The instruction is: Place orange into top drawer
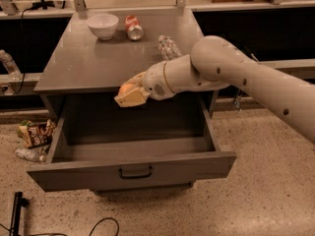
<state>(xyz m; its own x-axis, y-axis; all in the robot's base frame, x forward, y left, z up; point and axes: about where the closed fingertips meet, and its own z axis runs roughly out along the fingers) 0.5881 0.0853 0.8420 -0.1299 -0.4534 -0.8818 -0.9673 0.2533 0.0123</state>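
The top drawer [128, 173] is pulled wide open, grey metal with a dark curved handle [135, 172] on its front panel; its inside looks bare. My gripper [130, 96] is shut on the orange [126, 89], a small round fruit showing between the pale fingers. It hangs just past the front edge of the grey cabinet top [83, 68], above the back part of the open drawer. My white arm reaches in from the right.
On the cabinet top stand a white bowl [103, 25], a red-and-white soda can [133, 27] lying on its side, and a clear plastic bottle [169, 47]. Snack wrappers [34, 133] lie on the floor at the left. A black cable [101, 225] runs along the floor in front.
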